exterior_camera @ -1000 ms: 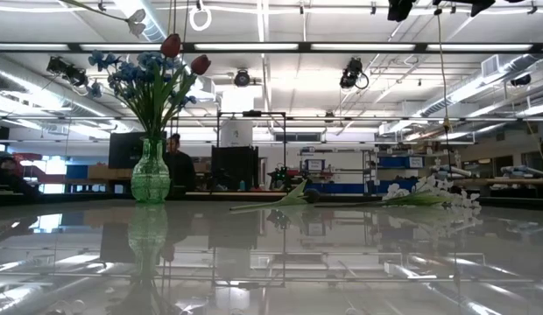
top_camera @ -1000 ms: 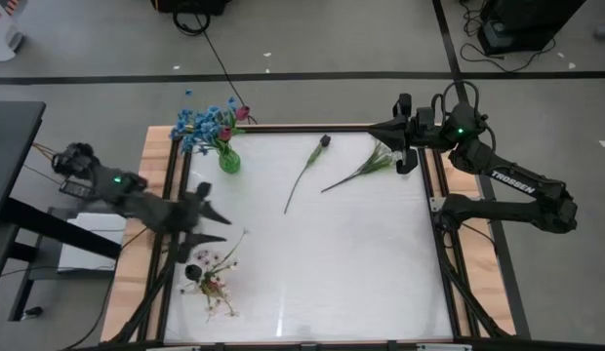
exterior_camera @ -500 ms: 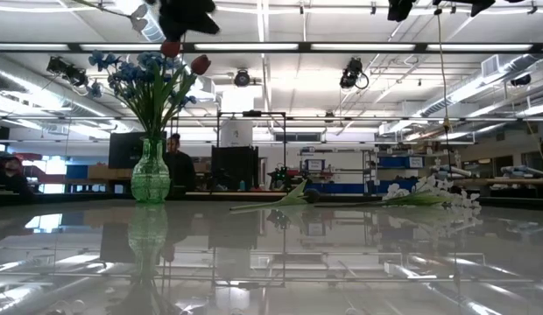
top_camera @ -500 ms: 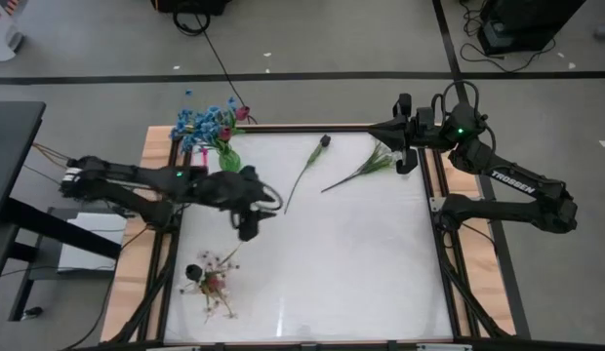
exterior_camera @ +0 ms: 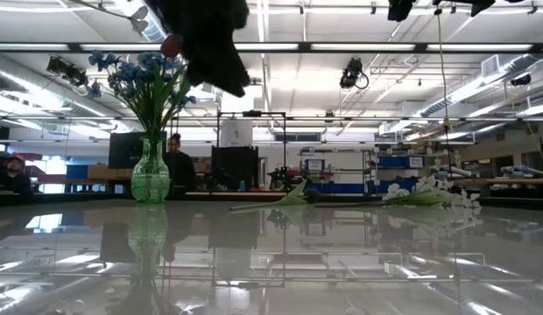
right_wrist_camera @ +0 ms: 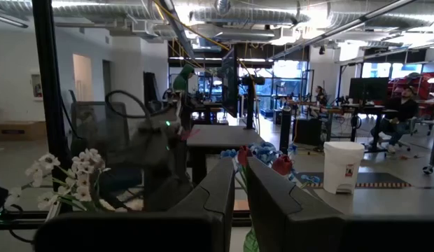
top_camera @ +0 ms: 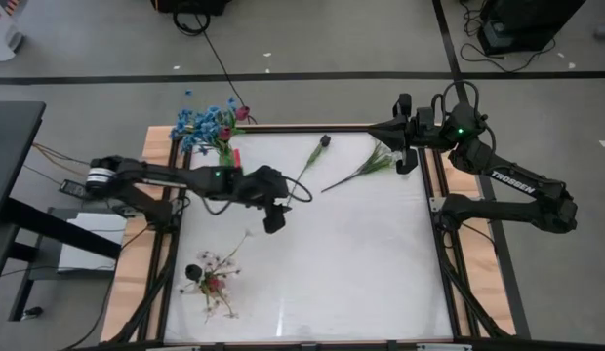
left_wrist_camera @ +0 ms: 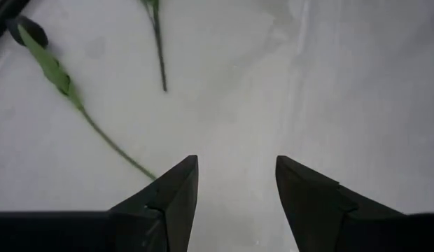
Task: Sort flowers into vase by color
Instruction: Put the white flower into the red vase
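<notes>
Over the past second the left arm has swung from the left edge out across the white surface, and its tool now hangs over the middle-left area, just short of the lower end of a thin green-stemmed flower with a dark bud lying flat. Seen from above, a green glass vase near the far left corner holds blue blossom clusters and pink-red tulip buds; a green-stemmed spray of small white blossoms lies near the right tool, which is parked at the far right corner; a second cluster of small pale and reddish blossoms sits near the front left. At surface height, the left arm's dark bulk fills the upper left above the vase, partly covering the blue blossoms, while the dark-bud stem and white spray lie flat farther back; people show in the room behind. The left wrist camera shows the left tool about half open and empty above the surface, the dark-bud flower's stem running to just beside one finger. The right wrist camera shows the right tool with fingers close together, a narrow gap between them, holding nothing, white blossoms beside it.
</notes>
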{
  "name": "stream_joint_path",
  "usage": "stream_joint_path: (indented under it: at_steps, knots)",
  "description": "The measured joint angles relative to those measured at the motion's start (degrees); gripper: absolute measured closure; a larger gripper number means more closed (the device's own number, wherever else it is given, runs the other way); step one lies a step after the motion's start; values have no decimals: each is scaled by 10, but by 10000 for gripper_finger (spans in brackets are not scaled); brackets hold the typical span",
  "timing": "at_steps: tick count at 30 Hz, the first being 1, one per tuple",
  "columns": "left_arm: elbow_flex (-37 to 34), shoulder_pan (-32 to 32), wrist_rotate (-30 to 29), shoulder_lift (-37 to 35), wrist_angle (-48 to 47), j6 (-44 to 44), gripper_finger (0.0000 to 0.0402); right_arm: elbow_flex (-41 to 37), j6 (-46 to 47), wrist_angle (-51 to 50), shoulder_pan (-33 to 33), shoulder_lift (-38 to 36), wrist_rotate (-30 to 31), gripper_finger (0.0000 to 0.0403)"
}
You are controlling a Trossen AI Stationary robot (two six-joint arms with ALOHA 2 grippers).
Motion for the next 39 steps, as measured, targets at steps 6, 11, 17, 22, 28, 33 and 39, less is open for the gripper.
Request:
stream_joint_path:
  at_steps: [6,11,17,22,28,33,39]
  knots:
    - [0,88,139,61,101,-3,205,0,-1,1,0,0,0,353]
    - [0,152,146,89,186,-7,205,0,113,50,8,0,-4,353]
    - [0,197,146,88,163,-4,205,0,311,133,21,1,68,353]
    - [-1,205,145,84,153,-16,205,0,382,106,26,5,132,354]
    - [-1,204,131,84,154,-52,205,0,541,-264,49,35,285,374]
    - [-1,204,122,86,155,-55,205,0,659,-540,60,71,410,391]
    - [-1,209,101,86,174,8,205,-18,809,-606,38,134,423,365]
